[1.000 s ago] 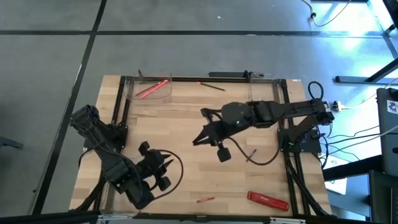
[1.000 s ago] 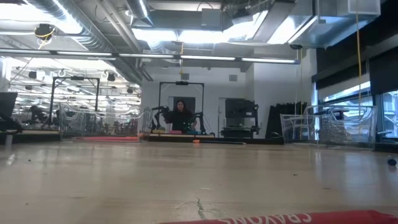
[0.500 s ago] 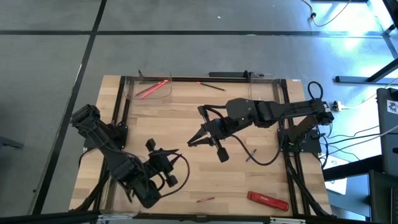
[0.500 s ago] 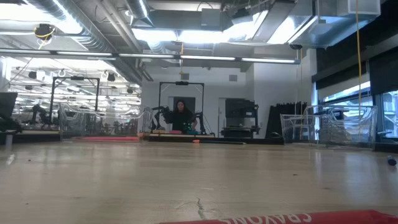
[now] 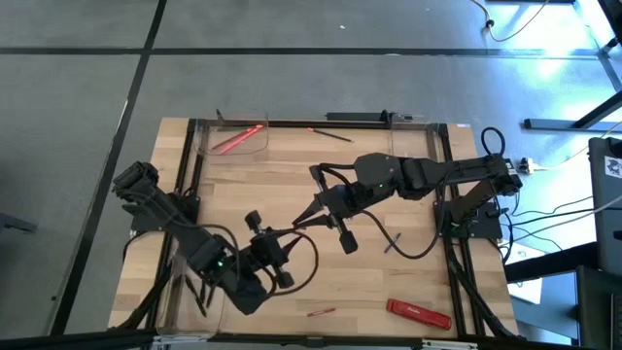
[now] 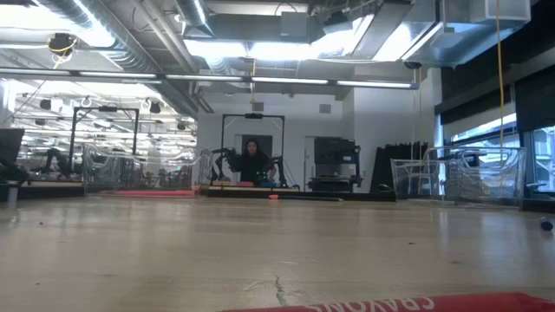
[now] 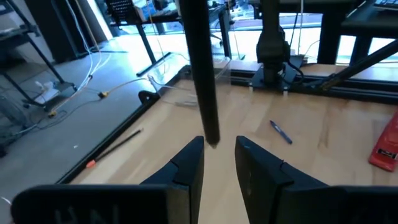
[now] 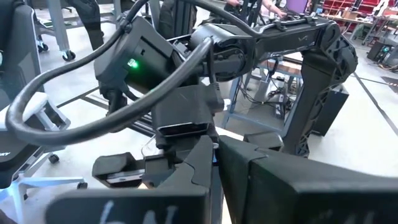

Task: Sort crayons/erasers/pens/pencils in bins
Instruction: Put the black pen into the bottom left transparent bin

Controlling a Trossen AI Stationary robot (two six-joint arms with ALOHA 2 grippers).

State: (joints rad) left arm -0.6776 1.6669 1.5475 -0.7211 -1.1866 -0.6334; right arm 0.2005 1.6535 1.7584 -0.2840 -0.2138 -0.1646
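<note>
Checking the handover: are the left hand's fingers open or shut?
Open. In the left wrist view the left hand shows a clear gap between its fingers, with a dark stick just ahead, not gripped.

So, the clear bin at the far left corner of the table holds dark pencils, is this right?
Not quite. The bin at the far left corner of the table holds red-pink crayons, not dark pencils. The high view shows this: the bright sticks lie inside its clear walls.
</note>
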